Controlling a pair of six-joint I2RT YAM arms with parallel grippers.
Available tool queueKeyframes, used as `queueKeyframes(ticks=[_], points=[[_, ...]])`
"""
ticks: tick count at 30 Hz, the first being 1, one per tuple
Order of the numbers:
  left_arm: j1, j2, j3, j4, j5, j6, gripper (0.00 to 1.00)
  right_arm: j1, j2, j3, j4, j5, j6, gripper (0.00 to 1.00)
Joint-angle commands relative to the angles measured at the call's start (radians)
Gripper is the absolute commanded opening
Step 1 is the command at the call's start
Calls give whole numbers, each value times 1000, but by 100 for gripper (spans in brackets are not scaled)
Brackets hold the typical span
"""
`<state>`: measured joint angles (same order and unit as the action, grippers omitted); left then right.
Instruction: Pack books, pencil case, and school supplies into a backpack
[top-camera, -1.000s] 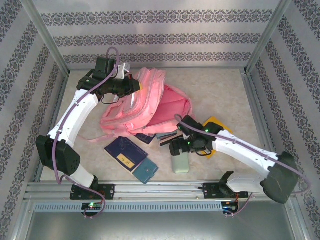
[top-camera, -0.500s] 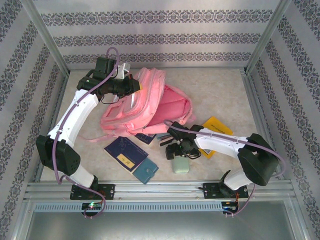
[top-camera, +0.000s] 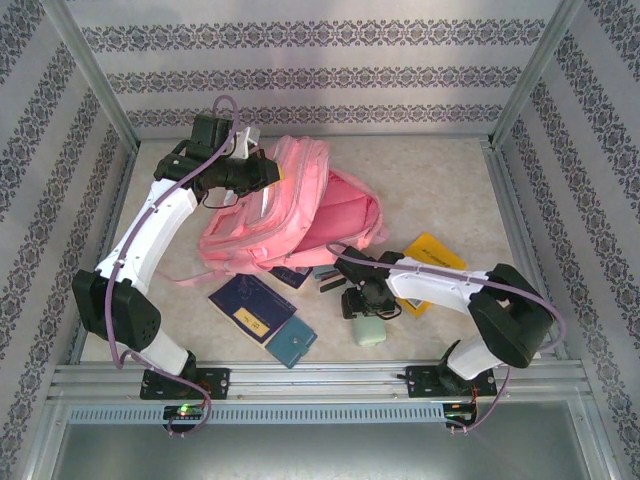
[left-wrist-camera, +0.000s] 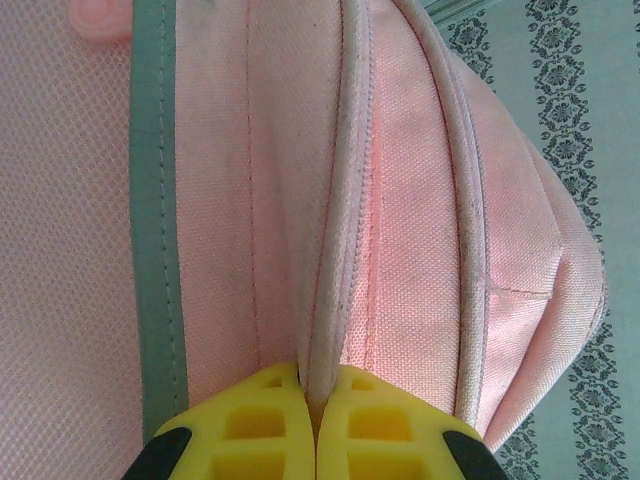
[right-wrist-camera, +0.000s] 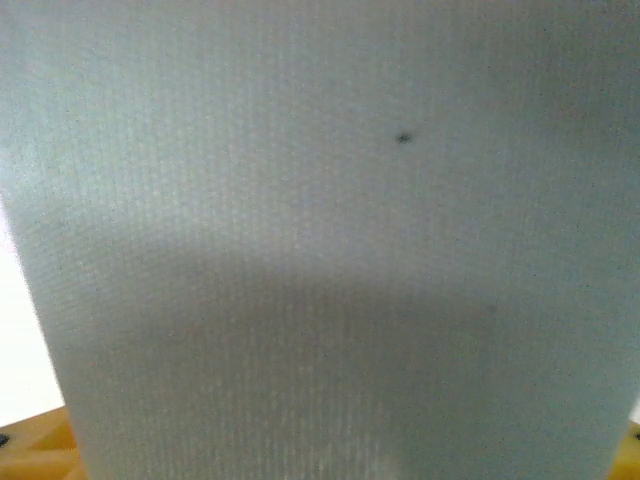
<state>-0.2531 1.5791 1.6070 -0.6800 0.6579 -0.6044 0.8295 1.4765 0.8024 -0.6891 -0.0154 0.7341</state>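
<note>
The pink backpack (top-camera: 300, 215) lies open-mouthed at the table's middle. My left gripper (top-camera: 272, 172) is shut on its pale piped rim (left-wrist-camera: 320, 300), and the yellow fingers (left-wrist-camera: 250, 420) pinch the seam. The mint-green pencil case (top-camera: 370, 332) lies flat near the front. My right gripper (top-camera: 365, 304) is down over its far end. In the right wrist view the case (right-wrist-camera: 320, 240) spans the frame, with a sliver of finger (right-wrist-camera: 30, 452) at the bottom corner; I cannot make out whether the jaws touch it. Books lie around: navy (top-camera: 250, 305), teal (top-camera: 292, 344), yellow (top-camera: 432, 252).
A dark book (top-camera: 290, 275) and a teal notebook (top-camera: 325, 271) poke out from under the backpack's front edge, beside a dark wedge-shaped item (top-camera: 331, 285). Metal frame posts and patterned walls enclose the table (top-camera: 440, 190). Bare tabletop lies at the back right.
My right arm has folded its elbow in toward the table and set its gripper lower onto the pencil case. The left arm and backpack have not moved.
</note>
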Motion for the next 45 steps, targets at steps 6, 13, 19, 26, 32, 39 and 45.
queueKeyframes(ticks=[6, 13, 19, 26, 32, 39, 45], points=[[9, -34, 25, 94, 29, -1, 0, -10, -209, -30, -55, 40, -2, 60], [9, -39, 20, 89, 26, 6, 0, -86, -403, -17, -109, 24, -17, 60], [9, -48, 14, 89, 25, 8, 0, -187, -512, 52, -155, 40, -15, 57], [7, -47, 8, 114, 44, -11, 0, -345, -487, 264, -133, 12, -87, 57], [4, -50, 5, 118, 48, -13, 0, -471, -366, 401, 21, -64, -17, 56], [0, -59, 7, 120, 53, -17, 0, -463, -167, 523, 192, -178, 97, 58], [-4, -53, 17, 141, 73, -37, 0, -399, -20, 588, 255, -199, 134, 62]])
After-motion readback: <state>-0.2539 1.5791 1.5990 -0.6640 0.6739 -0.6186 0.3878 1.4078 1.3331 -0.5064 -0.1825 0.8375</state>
